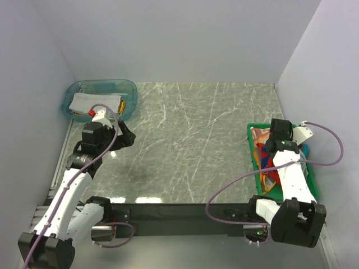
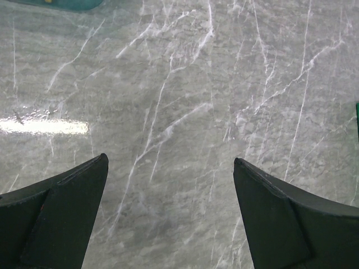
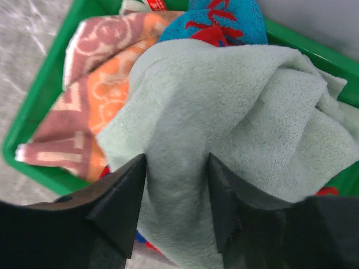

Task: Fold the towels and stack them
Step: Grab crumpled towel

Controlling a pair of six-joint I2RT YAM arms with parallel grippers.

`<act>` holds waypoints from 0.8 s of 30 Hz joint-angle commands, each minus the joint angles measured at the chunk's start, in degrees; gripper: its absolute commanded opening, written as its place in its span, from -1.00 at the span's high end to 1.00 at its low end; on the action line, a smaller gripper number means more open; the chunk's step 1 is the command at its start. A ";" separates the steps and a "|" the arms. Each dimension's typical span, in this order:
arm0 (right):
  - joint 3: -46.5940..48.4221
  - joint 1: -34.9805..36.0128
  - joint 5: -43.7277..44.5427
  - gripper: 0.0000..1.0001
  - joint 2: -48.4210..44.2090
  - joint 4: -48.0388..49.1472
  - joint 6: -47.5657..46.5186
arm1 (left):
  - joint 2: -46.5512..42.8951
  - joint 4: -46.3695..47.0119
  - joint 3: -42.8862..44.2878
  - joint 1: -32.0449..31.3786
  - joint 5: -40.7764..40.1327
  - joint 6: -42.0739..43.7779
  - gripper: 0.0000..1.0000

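In the right wrist view a crumpled pale green towel (image 3: 235, 101) lies on top of a pile in the green crate (image 3: 39, 101). My right gripper (image 3: 176, 162) is half open around a raised fold of it. Under it lie an orange-brown patterned towel (image 3: 95, 95) and a teal and red towel (image 3: 224, 22). From above, the right gripper (image 1: 273, 147) is down in the crate (image 1: 252, 128) over coloured towels (image 1: 263, 159). A folded grey-white towel (image 1: 92, 102) lies in the teal tub (image 1: 101, 89). My left gripper (image 1: 124, 137) is open and empty over the marble table, just in front of the tub.
The marble tabletop (image 1: 196, 140) spans the gap between tub and crate. White walls close in the back and both sides. The left wrist view shows only marble under the open gripper (image 2: 170, 162), with the tub's edge (image 2: 61, 4) at the top left.
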 commanded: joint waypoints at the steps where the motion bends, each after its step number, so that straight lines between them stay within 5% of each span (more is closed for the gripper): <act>1: -0.44 0.09 3.68 -0.13 0.37 3.60 1.45 | -2.15 1.66 0.25 -0.28 1.44 0.20 -0.99; 24: 5.54 1.23 -1.76 0.15 -3.05 3.07 -3.03 | -3.47 0.44 0.69 -6.08 -0.05 0.64 -0.99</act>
